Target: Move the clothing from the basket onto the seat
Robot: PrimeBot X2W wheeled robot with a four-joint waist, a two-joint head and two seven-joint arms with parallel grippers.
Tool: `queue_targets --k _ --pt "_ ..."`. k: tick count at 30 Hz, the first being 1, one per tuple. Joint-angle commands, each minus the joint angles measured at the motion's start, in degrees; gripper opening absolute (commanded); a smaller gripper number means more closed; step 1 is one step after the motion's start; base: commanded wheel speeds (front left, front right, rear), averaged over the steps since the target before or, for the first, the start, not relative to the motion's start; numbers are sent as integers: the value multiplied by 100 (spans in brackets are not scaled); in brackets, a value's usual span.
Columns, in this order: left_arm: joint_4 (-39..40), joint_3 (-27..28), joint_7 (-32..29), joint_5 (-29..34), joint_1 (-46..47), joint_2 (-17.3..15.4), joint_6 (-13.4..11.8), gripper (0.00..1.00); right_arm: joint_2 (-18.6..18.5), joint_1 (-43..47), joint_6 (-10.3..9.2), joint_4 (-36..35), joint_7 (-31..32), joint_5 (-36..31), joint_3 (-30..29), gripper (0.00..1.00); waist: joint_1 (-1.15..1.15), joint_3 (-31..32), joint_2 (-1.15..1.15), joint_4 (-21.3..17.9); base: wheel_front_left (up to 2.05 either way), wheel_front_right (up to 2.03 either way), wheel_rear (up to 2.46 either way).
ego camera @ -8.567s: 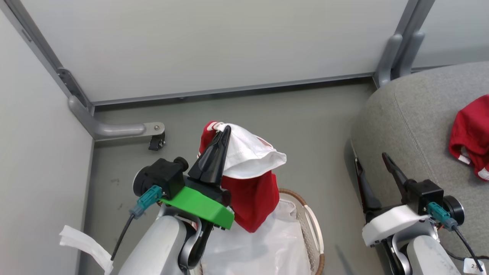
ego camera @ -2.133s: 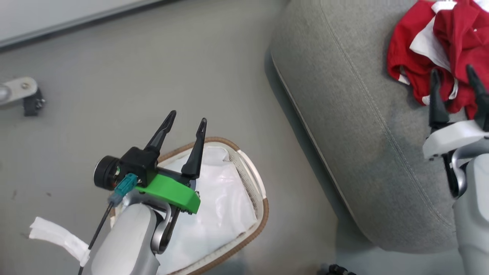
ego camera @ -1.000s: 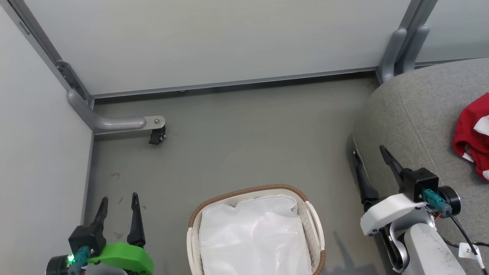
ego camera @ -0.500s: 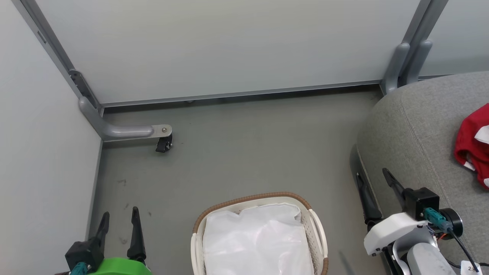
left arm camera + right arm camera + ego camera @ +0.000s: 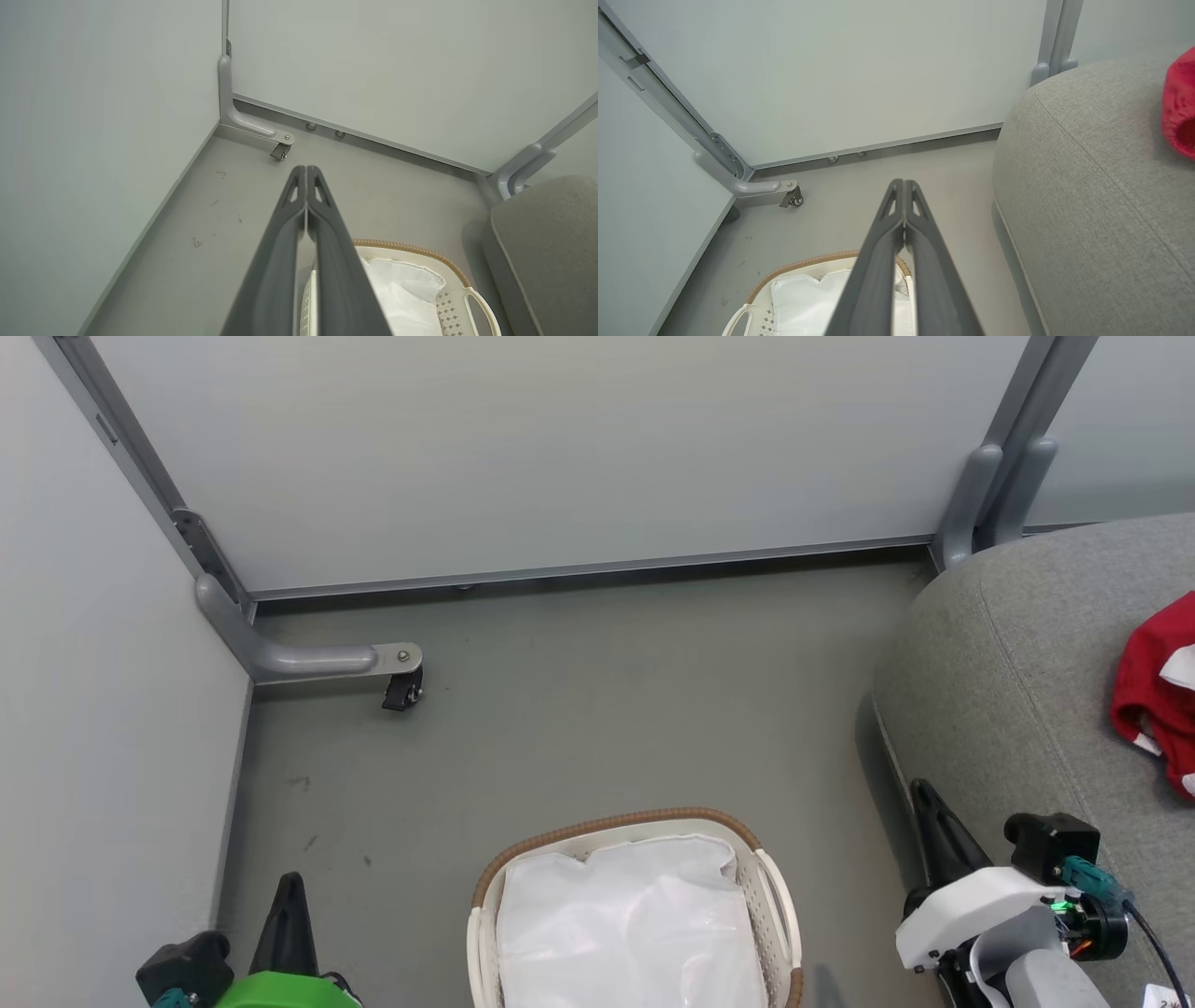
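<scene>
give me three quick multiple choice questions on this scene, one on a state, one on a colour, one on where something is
1. How do the fingers of the left gripper stand?
A) wide open
B) shut together on nothing
C) shut on a jersey

2. What colour is the rim of the basket?
A) brown
B) blue
C) black

3. Where does the red clothing lie?
A) in the basket
B) in the left gripper
C) on the seat

Answers:
1 B: in the left wrist view the two fingers press together with nothing between them.
2 A: a brown woven band runs round its top edge.
3 C: the red cloth rests on the grey cushion at the right edge of the head view.
</scene>
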State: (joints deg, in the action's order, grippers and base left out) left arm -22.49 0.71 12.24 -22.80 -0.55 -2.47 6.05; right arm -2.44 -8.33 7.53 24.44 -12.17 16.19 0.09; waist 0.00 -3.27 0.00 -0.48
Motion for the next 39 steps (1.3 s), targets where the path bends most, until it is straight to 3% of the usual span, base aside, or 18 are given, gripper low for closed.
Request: queue_targets --k 1,39 --pt "122 44 -47 -274 126 -18 21 0 -26 -39 -1 -137 51 287 -44 0 0 4 0 1 0 0 0" --pt "474 284 -872 -3310 399 -36 82 0 -41 93 -3 -578 868 3615 -317 0 0 104 0 16 0 0 0"
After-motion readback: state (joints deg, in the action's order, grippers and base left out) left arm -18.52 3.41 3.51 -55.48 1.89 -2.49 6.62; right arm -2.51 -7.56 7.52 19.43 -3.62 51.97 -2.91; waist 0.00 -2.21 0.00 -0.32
